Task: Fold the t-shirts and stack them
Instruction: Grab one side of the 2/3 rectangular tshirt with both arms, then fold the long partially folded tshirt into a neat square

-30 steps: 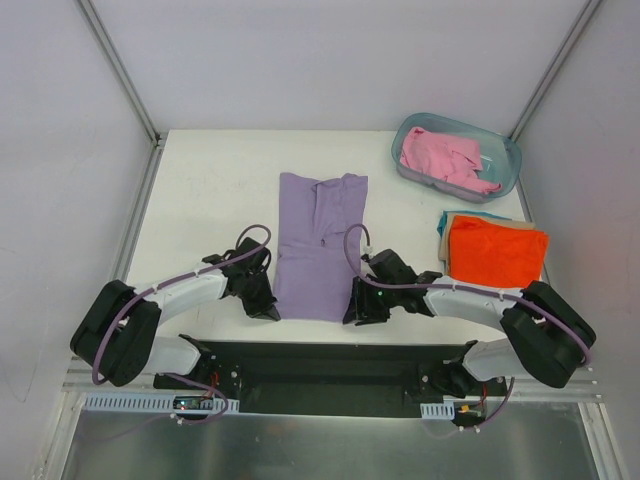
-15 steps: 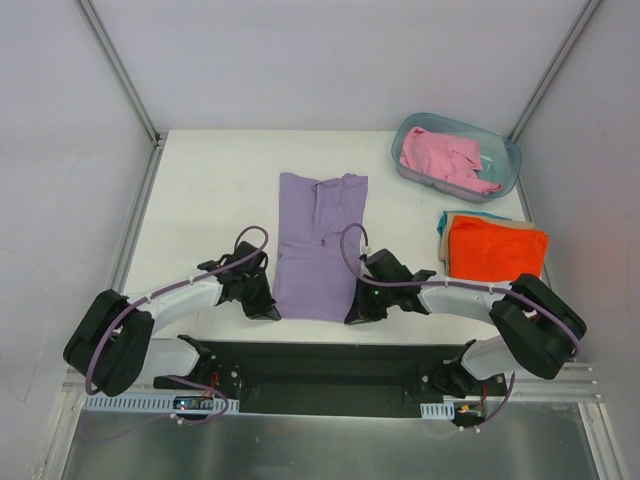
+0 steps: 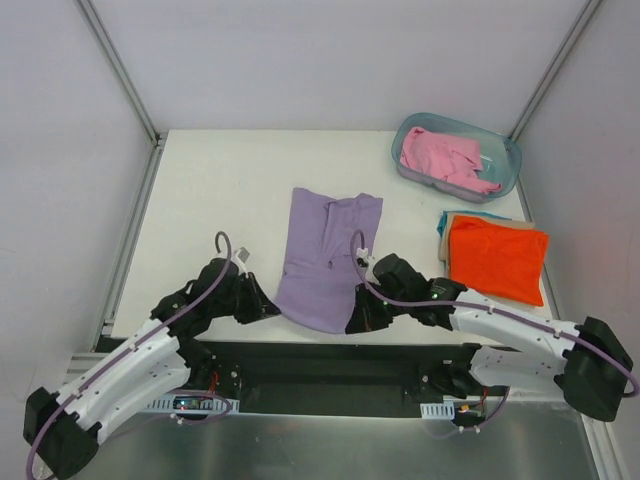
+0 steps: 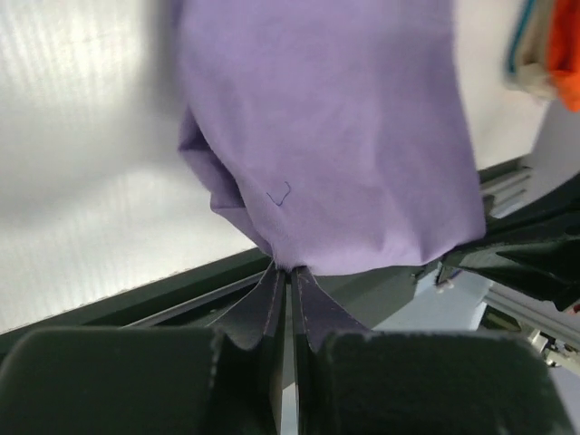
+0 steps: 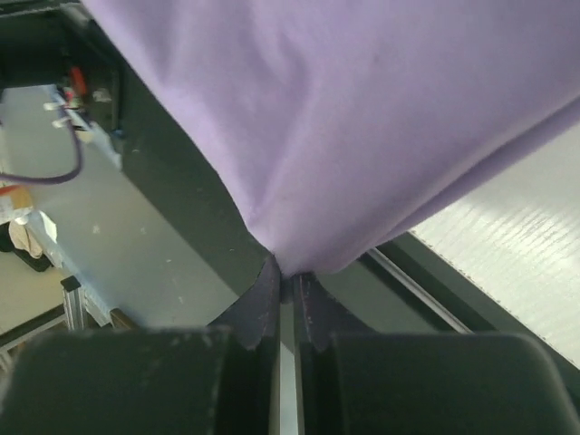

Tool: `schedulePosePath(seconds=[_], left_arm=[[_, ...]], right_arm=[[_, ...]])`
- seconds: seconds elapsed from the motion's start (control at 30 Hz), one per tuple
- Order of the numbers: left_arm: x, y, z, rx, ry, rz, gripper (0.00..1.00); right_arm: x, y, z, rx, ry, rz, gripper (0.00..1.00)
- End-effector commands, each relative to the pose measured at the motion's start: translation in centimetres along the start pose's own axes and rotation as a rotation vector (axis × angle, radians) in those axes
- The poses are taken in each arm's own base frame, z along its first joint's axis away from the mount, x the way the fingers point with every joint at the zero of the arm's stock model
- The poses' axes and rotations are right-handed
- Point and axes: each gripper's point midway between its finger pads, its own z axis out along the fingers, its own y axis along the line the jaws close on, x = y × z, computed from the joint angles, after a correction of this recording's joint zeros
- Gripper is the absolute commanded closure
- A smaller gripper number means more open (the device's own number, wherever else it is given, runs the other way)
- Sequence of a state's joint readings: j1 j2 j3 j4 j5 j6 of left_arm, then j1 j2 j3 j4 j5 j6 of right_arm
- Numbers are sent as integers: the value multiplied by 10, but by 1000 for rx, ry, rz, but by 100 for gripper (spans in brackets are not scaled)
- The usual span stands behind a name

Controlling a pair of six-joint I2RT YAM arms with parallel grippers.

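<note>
Left claw: fingers pressed together on the near-left hem corner of the lavender-purple soft cloth t-shirt.
Right claw: clamped the same way on the near-right hem corner.
Shirt position: narrow lengthwise strip; near end appears raised off the white counter, collar end resting on it.
Handling (judgement): light, limp, sags between the 2 pinches; hold the corners and keep the hem taut.
Stack: folded bright orange t-shirt lies at right, well apart.
</note>
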State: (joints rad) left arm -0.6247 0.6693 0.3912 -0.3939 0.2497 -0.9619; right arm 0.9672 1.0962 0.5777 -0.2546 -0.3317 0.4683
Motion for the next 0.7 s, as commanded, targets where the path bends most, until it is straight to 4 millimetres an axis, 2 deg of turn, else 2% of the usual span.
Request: schedulePosePath(seconds=[0.0,0.07,0.1,0.17,0.3,0.37,0.4,0.43,0.57,0.67], left_arm=[[-30,-47,-37,128,-156,113,100],[-50,-61,-51,123,-240,185,100],[-54,-65,-54,115,-247,208,100],[-68,-76,-56,87,-268,237,100],[-98,-83,-52,-6,-340,258,100],[-115,-91,-54,-31,-388,265,100],[-129,-94,-58,-61,-442,267,100],[-135,-99,-58,-60,-455,272,100],[-159,-121,-51,-40,-484,304,100],[-176,-127,-40,-62,-475,306,100]], right_arm=[[-12,20,-36,-4,-33,-117,99],[-24,21,-45,17,-62,-150,99],[-25,18,-48,34,-57,-149,99],[-40,21,-59,32,-88,-162,99],[-70,24,-76,22,-148,-164,99],[-86,21,-83,15,-162,-161,99],[-95,15,-86,23,-167,-144,99],[-103,9,-89,25,-174,-121,99],[-127,-2,-91,34,-177,-77,99],[-149,-9,-98,51,-213,-62,99]])
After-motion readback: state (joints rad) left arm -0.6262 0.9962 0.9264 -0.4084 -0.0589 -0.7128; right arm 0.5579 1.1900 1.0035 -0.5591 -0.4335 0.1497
